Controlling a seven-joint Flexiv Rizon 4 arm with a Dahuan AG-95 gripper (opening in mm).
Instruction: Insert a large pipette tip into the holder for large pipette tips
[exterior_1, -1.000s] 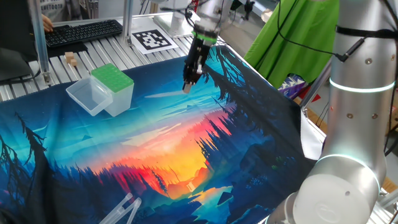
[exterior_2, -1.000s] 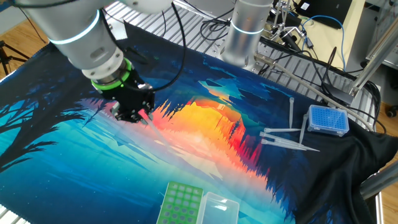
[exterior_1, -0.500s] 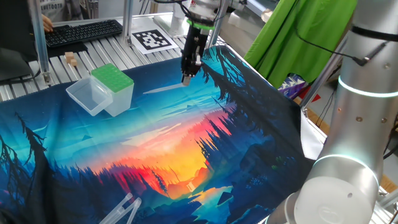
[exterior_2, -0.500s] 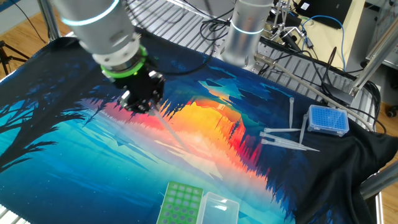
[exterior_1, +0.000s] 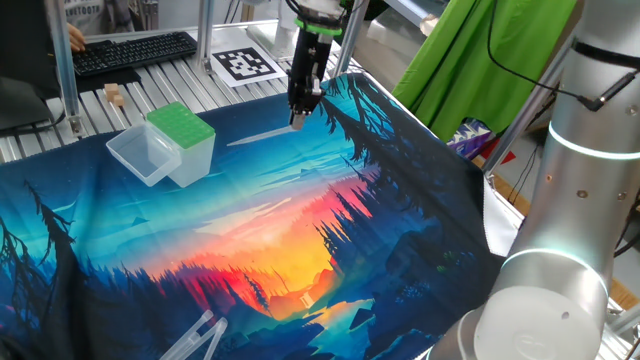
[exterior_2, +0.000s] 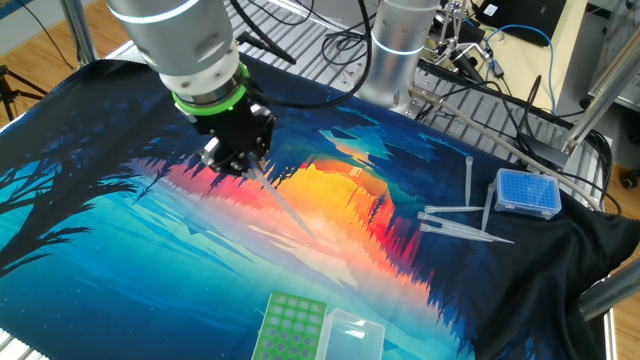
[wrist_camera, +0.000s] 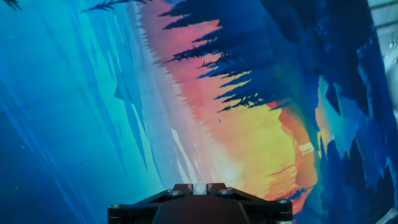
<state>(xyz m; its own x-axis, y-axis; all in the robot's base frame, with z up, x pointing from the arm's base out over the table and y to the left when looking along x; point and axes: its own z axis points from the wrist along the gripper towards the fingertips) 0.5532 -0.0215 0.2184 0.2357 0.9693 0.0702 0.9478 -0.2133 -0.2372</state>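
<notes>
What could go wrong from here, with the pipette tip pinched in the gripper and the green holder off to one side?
1. The gripper pinches the large pipette tip at one end only, and it sticks out sideways at a slant. It could pivot or slip out.
2. At that slant it probably will not line up with the small holes in the holder's green top, and may jam or skid off.
3. The open clear lid lies beside the holder, and the long tip could catch it.

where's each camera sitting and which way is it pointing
One fixed view: beside the arm's silver column, looking across the printed cloth at the gripper and green-topped holder.
The other fixed view: opposite side, facing the arm's base, gripper mid-frame.
Hand view: on the hand, looking down at the cloth; only the gripper's edge shows.
Both fixed views share the holder.
</notes>
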